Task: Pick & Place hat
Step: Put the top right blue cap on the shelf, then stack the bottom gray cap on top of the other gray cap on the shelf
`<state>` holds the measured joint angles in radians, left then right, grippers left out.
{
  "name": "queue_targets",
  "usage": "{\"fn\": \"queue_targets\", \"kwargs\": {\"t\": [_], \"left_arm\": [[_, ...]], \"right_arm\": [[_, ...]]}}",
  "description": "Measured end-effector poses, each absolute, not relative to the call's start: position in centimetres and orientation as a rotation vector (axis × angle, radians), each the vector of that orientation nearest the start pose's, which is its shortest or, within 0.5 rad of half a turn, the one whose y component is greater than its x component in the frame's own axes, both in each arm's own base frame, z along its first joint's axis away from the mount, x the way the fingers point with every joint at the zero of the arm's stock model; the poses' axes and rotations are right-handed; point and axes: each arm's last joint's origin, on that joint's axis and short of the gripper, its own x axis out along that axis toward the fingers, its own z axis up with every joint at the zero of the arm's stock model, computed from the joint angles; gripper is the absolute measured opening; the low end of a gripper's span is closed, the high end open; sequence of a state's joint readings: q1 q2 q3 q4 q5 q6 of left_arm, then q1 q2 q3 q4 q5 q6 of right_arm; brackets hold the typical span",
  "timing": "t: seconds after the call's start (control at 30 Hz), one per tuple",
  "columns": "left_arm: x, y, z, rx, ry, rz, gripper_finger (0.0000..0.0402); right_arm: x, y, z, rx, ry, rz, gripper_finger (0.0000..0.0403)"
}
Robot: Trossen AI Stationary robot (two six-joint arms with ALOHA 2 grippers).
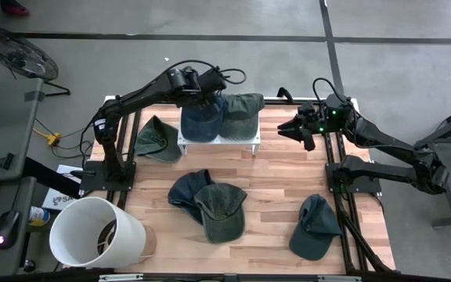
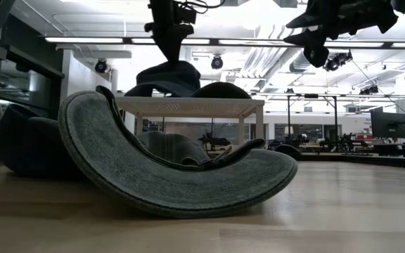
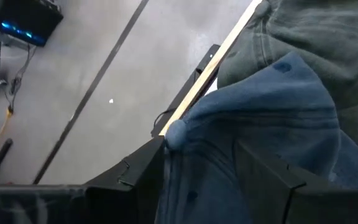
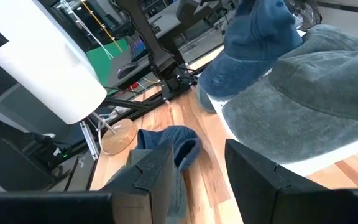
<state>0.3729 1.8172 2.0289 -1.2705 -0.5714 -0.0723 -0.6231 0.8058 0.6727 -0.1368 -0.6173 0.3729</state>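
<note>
- white bucket [image 1: 94, 233] standing at the left near corner of the tabletop [image 1: 280, 168], well apart from both claws.
- green cap [image 1: 157, 139] lying flat on the wood, just left of the white stand [image 1: 219, 139] and below-left of the left claw.
- left claw [image 1: 210, 92] poised over the back of the blue cap [image 1: 203, 119] on the white stand; in the left wrist view, fingers [image 3: 143, 177] parted with the blue fabric [image 3: 253, 124] between them, so cannot tell whether pinching or merely straddling it.
- olive cap [image 1: 243, 107] resting on the same stand, touching the blue cap, just right of the left claw.
- dark blue cap [image 1: 186, 190] and dark green cap [image 1: 221, 212] overlapping mid-tabletop, well in front of the left claw; the green one filling the foreground in the low view [image 2: 181, 176].
- right claw [image 1: 302, 130] hanging in the air at the right edge of the tabletop, just right of the stand, fingers spread with nothing between them [image 4: 194, 177].
- teal cap [image 1: 313, 227] lying near the right front corner, well in front of the right claw.
</note>
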Motion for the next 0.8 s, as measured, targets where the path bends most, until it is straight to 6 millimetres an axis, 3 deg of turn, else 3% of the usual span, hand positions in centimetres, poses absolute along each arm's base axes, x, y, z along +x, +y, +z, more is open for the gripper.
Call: {"fn": "queue_targets", "kwargs": {"t": [0.27, 0.47, 0.6, 0.8], "left_arm": [[32.5, 14.5, 39.7, 0.108, 1.039, 0.909, 0.0184], [31.9, 14.3, 42.2, 0.120, 0.968, 0.915, 0.0184], [30.9, 13.7, 43.8, 0.102, 0.958, 0.914, 0.0184], [29.7, 12.2, 44.5, 0.019, 1.020, 0.853, 0.0184]], "right_arm": [[15.3, -9.0, 29.6, 0.526, 0.215, -0.076, 0.0138], [15.3, -9.0, 29.6, 0.525, 0.214, -0.084, 0.0138], [15.3, -9.0, 29.6, 0.524, 0.213, -0.087, 0.0138], [15.1, -8.9, 29.7, 0.505, 0.208, -0.084, 0.0138]]}}
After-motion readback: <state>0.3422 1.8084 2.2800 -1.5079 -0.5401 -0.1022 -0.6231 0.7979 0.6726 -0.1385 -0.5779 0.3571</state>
